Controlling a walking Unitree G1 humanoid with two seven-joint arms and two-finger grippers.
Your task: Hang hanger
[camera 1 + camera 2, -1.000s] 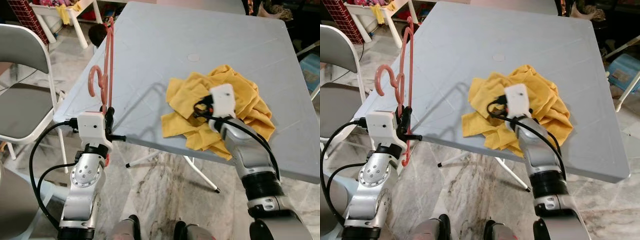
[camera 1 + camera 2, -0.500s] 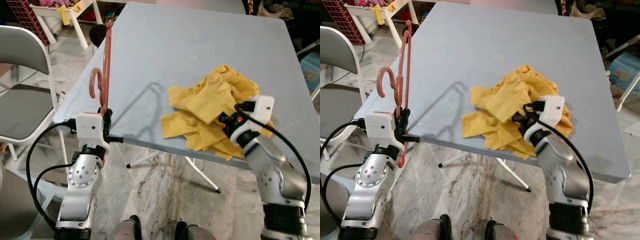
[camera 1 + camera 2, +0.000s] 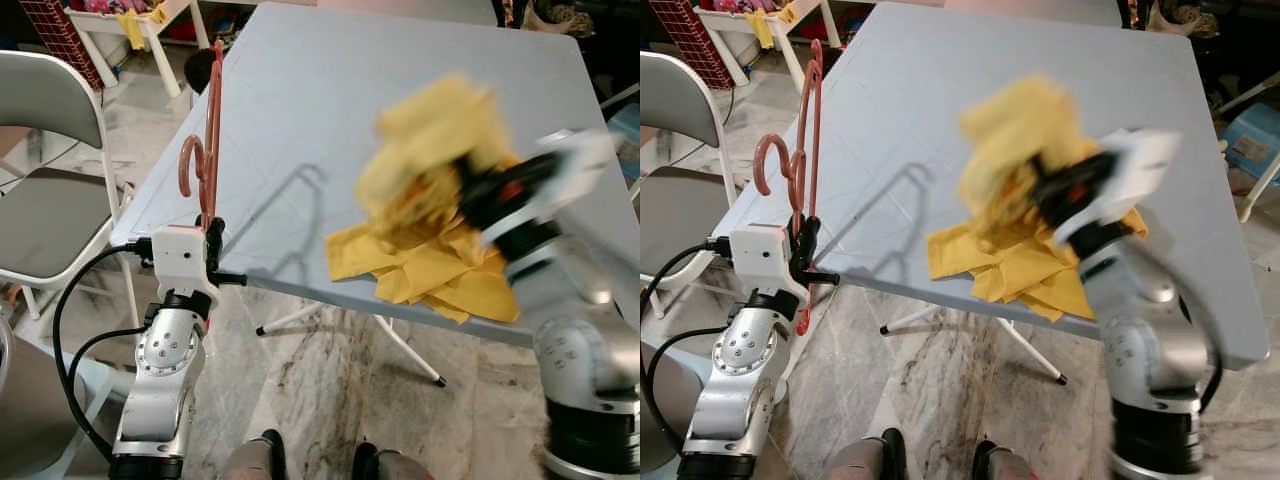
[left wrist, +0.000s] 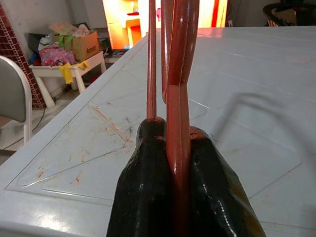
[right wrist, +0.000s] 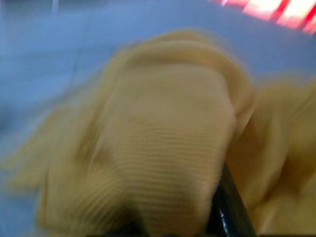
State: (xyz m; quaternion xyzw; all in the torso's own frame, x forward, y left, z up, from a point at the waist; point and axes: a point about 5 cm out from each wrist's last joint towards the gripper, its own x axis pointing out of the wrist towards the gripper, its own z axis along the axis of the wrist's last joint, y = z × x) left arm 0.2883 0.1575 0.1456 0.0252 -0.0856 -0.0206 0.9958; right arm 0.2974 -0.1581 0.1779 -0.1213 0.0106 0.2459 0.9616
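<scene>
Left gripper (image 3: 214, 232) clamps the pink hanger (image 3: 205, 150) upright at the table's (image 3: 320, 90) 9 o'clock edge. Right gripper (image 3: 1040, 190) grasps the yellow garment (image 3: 430, 150), raised at 3 o'clock; recommended: keep hanger steady, feed neckline over it.

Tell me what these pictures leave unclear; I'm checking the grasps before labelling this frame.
- Right gripper: motion-blurred in both eye views, so its finger positions cannot be read.
- Yellow cloth: blurred in the right wrist view and covering the fingers there.
- Pink hanger: its hook is cut off by the left wrist view's edge, though the left gripper is plainly shut on it.
</scene>
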